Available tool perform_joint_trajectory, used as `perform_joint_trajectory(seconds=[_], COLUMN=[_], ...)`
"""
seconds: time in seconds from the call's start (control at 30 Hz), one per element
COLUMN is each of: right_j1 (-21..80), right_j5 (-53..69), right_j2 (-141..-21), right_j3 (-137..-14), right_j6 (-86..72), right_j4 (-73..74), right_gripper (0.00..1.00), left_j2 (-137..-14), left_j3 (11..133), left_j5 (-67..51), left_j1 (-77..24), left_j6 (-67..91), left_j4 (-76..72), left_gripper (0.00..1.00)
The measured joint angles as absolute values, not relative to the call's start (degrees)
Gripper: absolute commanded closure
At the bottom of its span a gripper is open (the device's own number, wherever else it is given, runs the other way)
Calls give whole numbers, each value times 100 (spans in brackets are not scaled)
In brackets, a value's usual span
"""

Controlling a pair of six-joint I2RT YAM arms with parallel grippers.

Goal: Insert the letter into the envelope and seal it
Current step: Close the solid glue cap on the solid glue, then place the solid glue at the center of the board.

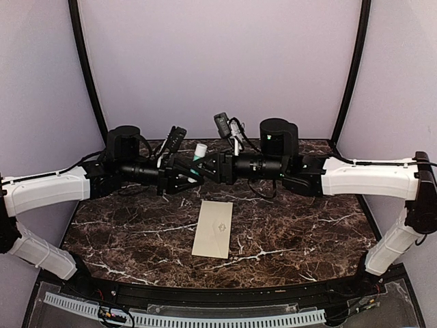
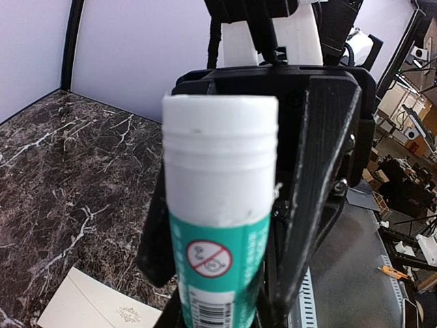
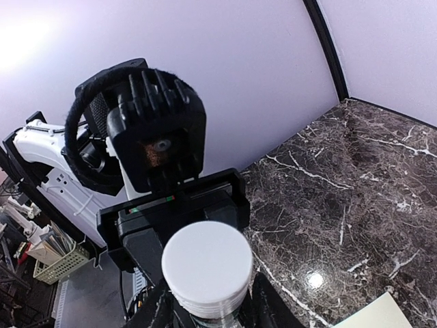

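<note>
One envelope [image 1: 214,228] lies flat on the bench [image 1: 123,232], about midway between the left and right edges. It is nearer the near edge than the far one. Its long sides run from far to near with a slight tilt, and the face with the single small emblem is turned up. It is well apart from both arms and nothing touches it. A corner of the envelope [image 2: 102,307] shows low in the left wrist view, and another corner [image 3: 379,316] shows at the bottom of the right wrist view.

Two arms reach in from the left and right sides and meet nose to nose above the far half of the bench. One glue stick [image 1: 200,152] stands up between them, with a white cap and a teal body. The left claw [image 1: 186,172] is clenched on the body of the glue stick [image 2: 218,225] and holds it clear of the bench, cap uppermost.

The right claw [image 1: 209,165] faces it, and its two black fingers [image 2: 328,191] stand one on each side of the teal body, just below the white cap. From the right wrist the round top of the cap [image 3: 207,270] shows end-on above those fingers. I cannot tell whether they are pressing on the body or only bracket it closely.
</note>
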State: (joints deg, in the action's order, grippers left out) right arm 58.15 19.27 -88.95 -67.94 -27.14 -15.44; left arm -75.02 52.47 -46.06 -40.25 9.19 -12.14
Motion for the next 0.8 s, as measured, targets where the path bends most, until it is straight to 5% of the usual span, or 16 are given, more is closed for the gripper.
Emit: perform_joint_trajectory(seconds=[0.2,0.37,0.43,0.8], right_j1=[5854,5861,5857,5483], right_j5=[1907,1761,1621,-340], right_j2=[-8982,-8980,-8960,-8407], right_j3=[-6816,-6792,-6744,-6265], right_j6=[-2665,-2622,-2587,-1629], right_j4=[-1562,-1619,-1675,-1330], right_gripper=[85,89,90,92], left_j2=[-7502,-7502,-7502,-7054], left_j3=[5245,5245,5247,5249], left_j5=[-4622,-4578,-4530,-3981], left_j1=[-4025,-4023,-4023,-3575], left_j6=[956,1013,1020,1035], left_j4=[-1212,-1223,-1216,-860], left_gripper=[98,47,37,22])
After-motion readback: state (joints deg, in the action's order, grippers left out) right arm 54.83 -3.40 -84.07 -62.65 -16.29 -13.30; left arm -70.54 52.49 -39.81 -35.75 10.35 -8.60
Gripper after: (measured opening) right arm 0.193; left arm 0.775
